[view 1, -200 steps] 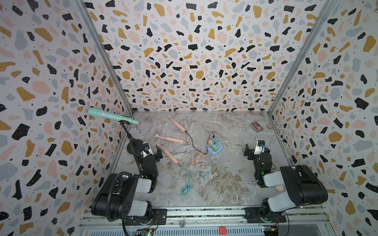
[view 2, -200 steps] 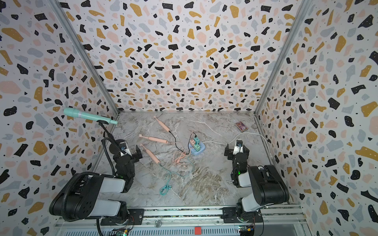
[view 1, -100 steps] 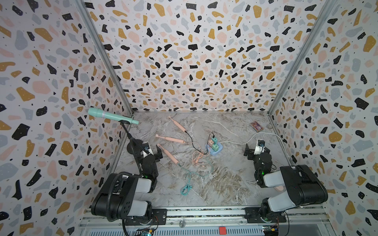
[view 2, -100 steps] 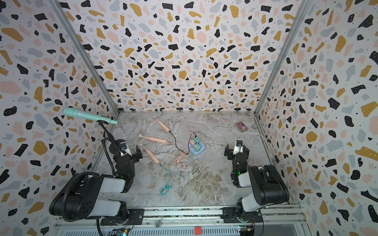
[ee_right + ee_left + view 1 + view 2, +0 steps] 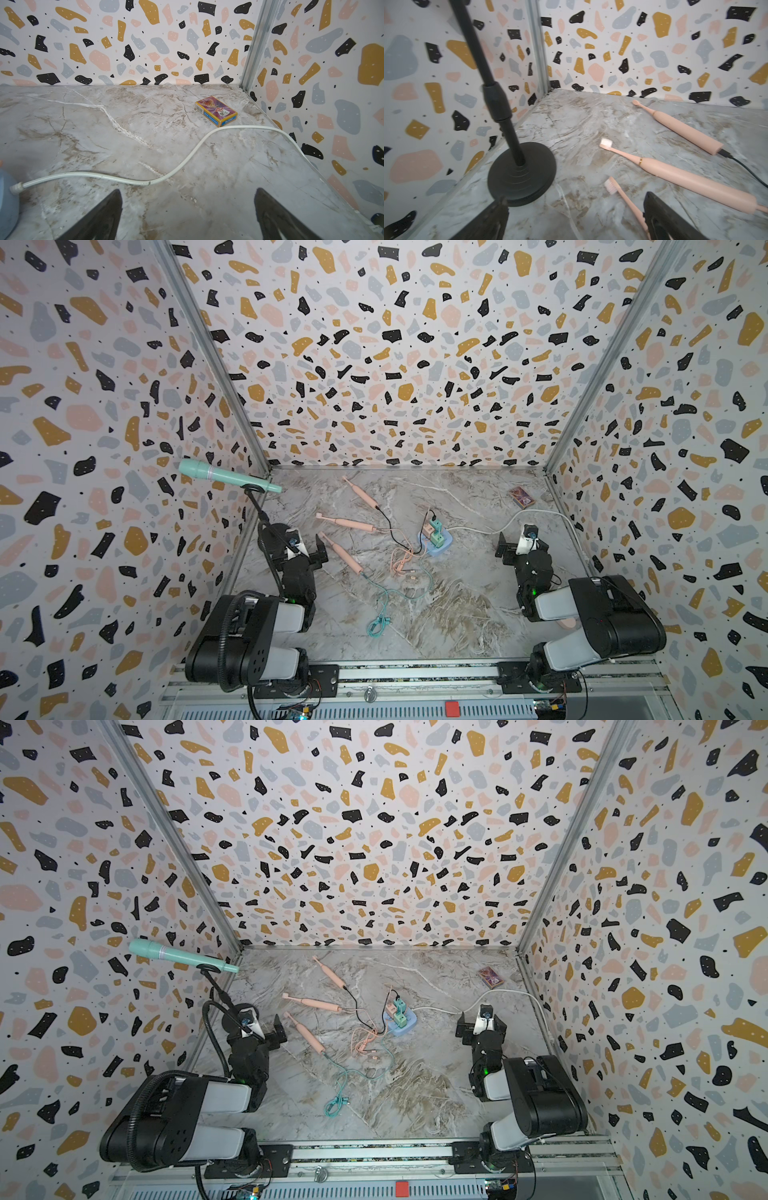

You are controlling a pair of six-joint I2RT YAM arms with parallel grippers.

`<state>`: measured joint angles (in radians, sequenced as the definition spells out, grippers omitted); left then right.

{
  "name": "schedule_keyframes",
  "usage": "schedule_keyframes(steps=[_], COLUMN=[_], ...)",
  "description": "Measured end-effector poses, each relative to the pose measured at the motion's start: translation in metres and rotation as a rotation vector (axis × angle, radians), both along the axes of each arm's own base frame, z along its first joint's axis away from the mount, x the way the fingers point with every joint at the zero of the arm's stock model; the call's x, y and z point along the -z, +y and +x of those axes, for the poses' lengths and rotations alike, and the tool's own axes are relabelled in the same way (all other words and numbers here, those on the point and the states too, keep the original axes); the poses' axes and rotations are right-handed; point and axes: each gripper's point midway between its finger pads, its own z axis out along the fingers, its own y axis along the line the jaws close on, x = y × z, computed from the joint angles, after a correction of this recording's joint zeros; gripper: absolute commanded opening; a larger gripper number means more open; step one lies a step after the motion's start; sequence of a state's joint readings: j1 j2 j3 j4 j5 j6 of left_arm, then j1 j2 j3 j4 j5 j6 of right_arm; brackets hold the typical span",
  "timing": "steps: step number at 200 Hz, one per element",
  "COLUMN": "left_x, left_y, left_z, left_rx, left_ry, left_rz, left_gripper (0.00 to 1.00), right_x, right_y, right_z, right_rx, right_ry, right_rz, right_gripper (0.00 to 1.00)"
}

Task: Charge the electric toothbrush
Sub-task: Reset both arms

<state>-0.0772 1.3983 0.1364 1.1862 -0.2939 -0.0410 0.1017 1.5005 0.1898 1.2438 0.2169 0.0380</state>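
Left end effector (image 5: 300, 549) and right end effector (image 5: 521, 545) are both wide and empty. Toothbrush (image 5: 340, 553) near left end effector; its teal cable (image 5: 388, 593) coils loose, away from strip. Charging looks not yet done.

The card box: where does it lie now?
In both top views the card box lies flat near the far right corner of the table, just beyond the white cable.
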Motion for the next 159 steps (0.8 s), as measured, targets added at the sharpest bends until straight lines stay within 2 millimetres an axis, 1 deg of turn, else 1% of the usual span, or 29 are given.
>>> schedule_keyframes(steps=[11, 24, 37, 47, 159], left_x=[-0.002, -0.001, 0.002, 0.0, 0.003], left_y=[-0.011, -0.018, -0.018, -0.018, -0.013], left_z=[0.0, -0.001, 0.0, 0.002, 0.005], left_rx=[0.076, 0.119, 0.121, 0.121, 0.074], left_ry=[-0.01, -0.011, 0.004, -0.001, 0.019], left_rz=[0.01, 0.012, 0.009, 0.009, 0.018], left_gripper=[1.0, 0.99, 0.99, 0.99, 1.0], right_x=[0.0, 0.0, 0.0, 0.0, -0.001], right_y=[0.0, 0.0, 0.0, 0.0, 0.0], right_z=[0.0, 0.0, 0.0, 0.0, 0.0], right_rx=[0.0, 0.0, 0.0, 0.0, 0.0], right_ry=[0.0, 0.0, 0.0, -0.002, -0.006], right_rz=[0.0, 0.0, 0.0, 0.001, 0.001], right_gripper=[0.99, 0.99, 0.99, 0.99, 0.99])
